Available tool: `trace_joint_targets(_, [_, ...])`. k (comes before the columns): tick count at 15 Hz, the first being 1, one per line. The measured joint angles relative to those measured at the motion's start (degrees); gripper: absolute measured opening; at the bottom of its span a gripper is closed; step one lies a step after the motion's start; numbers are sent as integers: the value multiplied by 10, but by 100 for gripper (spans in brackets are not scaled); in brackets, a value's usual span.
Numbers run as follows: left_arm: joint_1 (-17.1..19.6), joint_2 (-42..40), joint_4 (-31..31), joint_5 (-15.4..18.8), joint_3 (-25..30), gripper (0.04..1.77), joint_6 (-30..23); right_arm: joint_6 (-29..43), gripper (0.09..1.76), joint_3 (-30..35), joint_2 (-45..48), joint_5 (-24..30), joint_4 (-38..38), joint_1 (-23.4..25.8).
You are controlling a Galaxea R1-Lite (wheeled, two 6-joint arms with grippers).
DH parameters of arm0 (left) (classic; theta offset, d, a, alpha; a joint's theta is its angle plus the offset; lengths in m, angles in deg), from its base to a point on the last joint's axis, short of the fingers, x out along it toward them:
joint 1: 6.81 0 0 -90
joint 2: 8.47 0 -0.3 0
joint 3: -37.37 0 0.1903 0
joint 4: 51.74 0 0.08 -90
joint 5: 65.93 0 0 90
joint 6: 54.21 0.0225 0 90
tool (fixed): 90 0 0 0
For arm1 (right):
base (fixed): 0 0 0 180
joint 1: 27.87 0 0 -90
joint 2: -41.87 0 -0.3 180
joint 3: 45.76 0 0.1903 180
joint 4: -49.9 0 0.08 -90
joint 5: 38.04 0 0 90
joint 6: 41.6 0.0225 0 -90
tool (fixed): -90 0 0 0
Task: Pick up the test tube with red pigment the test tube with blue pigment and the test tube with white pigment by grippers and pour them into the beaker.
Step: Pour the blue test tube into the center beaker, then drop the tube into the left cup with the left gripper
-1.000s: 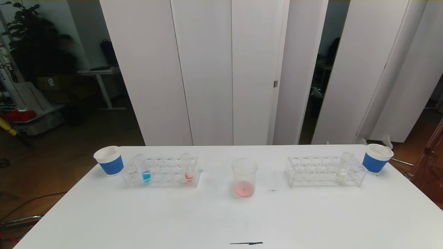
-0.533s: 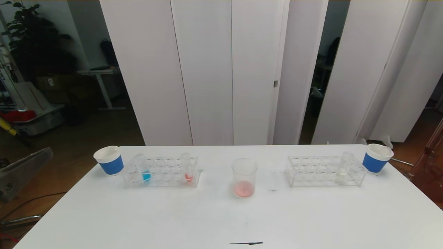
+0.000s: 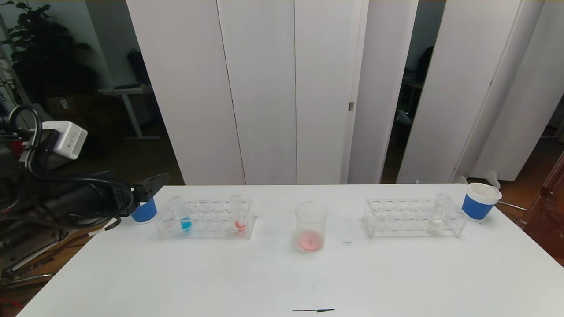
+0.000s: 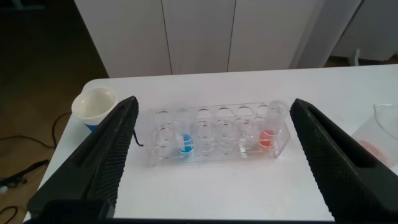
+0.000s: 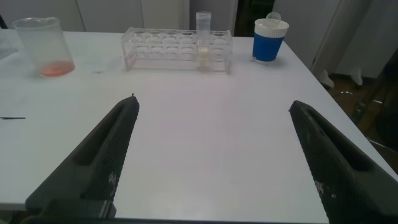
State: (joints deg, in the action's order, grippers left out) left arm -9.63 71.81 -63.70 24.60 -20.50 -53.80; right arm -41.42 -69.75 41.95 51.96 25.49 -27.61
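1. Two fingers of the left gripper (image 4: pixel 211 162) were spread wide apart and held nothing. It hung by the table's left edge, up above the left rack (image 3: pixel 205 219).
2. That rack held the test tube with blue pigment (image 3: pixel 181 215) near its left end and a tube with red liquid (image 3: pixel 238 213) near its right end.
3. The right gripper (image 5: pixel 214 155) was spread wide too, low over the white table (image 3: pixel 396 277), holding nothing.
4. The test tube with white pigment (image 3: pixel 438 214) stood in the right rack (image 3: pixel 412 218).
5. The beaker (image 3: pixel 311 226) stood between the racks with pink liquid inside.
6. One blue cup (image 3: pixel 480 201) sat past the right rack.
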Motion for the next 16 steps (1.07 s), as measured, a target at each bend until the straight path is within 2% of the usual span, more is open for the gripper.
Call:
trace_joint_targets(9, [8,203,-228,14,91,174,-25,0,173,0,0,0,0,0])
trace_joint_targets(16, [35,340,-372,15,81,174,-27,0,173,0,0,0,0,0])
